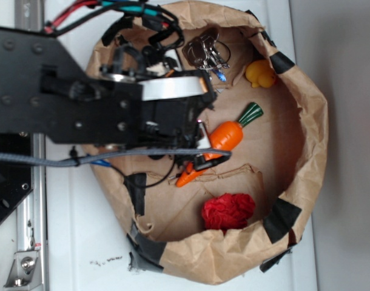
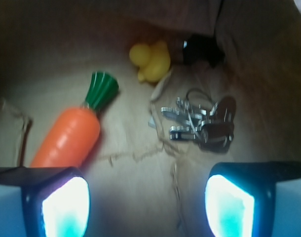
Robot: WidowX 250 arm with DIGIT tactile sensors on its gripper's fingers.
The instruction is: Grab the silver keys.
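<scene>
- One bunch of keys (image 2: 202, 123), ahead of the gripper and to its right
- One carrot (image 2: 71, 132), ahead-left
- One yellow duck (image 2: 150, 60), farther ahead
- One red ball (image 1: 228, 211)
- One paper bag (image 1: 306, 130)

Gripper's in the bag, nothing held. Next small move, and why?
Probably shift forward and slightly right, then descend. In the wrist view the gripper is open and empty, the silver keys lie ahead, right of centre, and the carrot sits by the left finger, so centring first avoids catching it.
</scene>
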